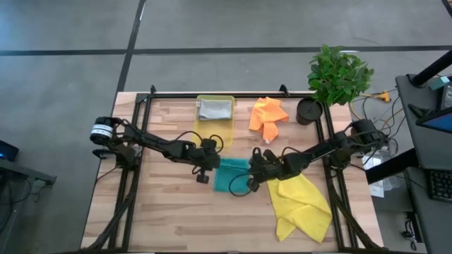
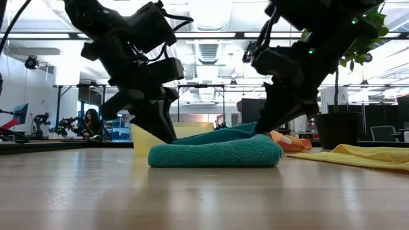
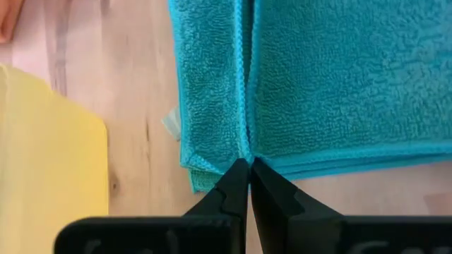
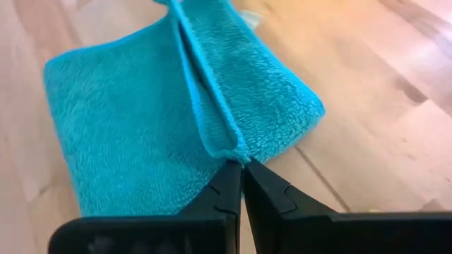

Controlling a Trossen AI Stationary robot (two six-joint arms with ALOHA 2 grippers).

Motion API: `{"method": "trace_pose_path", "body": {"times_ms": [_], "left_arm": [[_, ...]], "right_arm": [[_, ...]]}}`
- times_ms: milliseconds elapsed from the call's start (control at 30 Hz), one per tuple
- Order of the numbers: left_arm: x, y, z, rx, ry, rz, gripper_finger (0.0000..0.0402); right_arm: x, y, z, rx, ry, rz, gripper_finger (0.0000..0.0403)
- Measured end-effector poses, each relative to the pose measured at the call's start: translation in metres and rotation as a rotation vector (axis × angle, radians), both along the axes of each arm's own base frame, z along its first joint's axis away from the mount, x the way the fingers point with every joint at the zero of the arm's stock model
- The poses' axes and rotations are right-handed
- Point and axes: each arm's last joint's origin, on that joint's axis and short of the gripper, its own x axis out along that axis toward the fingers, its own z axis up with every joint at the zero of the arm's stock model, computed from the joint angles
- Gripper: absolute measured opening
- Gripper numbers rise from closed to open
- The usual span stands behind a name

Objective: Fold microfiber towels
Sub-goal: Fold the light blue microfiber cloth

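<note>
A wooden table (image 1: 162, 212) fills the centre of the overhead frame. The yellow towel (image 1: 300, 206) lies crumpled at lower right, the orange towel (image 1: 268, 116) at upper centre-right beside a potted plant (image 1: 337, 74). The translucent yellow tray (image 1: 215, 123) at upper centre holds the folded grey towel (image 1: 215, 109). At mid-frame the folded teal towel (image 1: 232, 174) lies between both arms: the left gripper (image 3: 249, 168) pinches one edge with fingers closed, and the right gripper (image 4: 241, 166) clamps a raised fold on the opposite side
</note>
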Motion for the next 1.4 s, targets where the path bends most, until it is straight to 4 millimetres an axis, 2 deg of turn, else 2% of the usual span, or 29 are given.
{"method": "trace_pose_path", "body": {"times_ms": [167,333,567,733,867,967,1100,1233,1333,1400], "left_arm": [[-0.001,0.003,0.000,0.051,-0.008,0.097,0.0000],[-0.002,0.006,0.007,0.078,-0.034,0.134,0.0008],[-0.009,0.009,0.033,0.067,-0.135,0.213,0.0057],[-0.014,0.010,0.043,-0.016,-0.185,0.298,0.0063],[-0.010,0.003,0.042,-0.183,-0.195,0.210,0.0044],[-0.008,-0.006,0.031,-0.283,-0.139,0.157,0.0017],[-0.005,-0.020,0.023,-0.310,-0.120,0.105,0.0004],[0.000,-0.034,0.016,-0.320,-0.123,0.055,0.0001],[0.003,-0.042,0.010,-0.329,-0.132,0.027,0.0001],[0.005,-0.046,0.005,-0.345,-0.128,0.014,0.0000]], "right_arm": [[0.004,-0.015,0.000,0.030,-0.012,-0.088,0.0019],[0.010,-0.025,0.003,0.062,-0.071,-0.147,0.0053],[0.016,-0.027,0.009,0.076,-0.153,-0.144,0.0114],[0.014,-0.021,0.012,0.048,-0.164,-0.131,0.0129],[0.011,-0.018,0.015,-0.013,-0.193,-0.201,0.0120],[0.010,-0.017,0.020,-0.033,-0.223,-0.219,0.0109],[0.016,-0.011,0.027,0.023,-0.257,-0.061,0.0092],[0.022,-0.011,0.016,0.136,-0.221,0.057,0.0058],[0.025,-0.017,0.003,0.138,-0.183,0.029,0.0022],[0.028,-0.023,-0.003,0.136,-0.171,0.006,0.0013]]}}
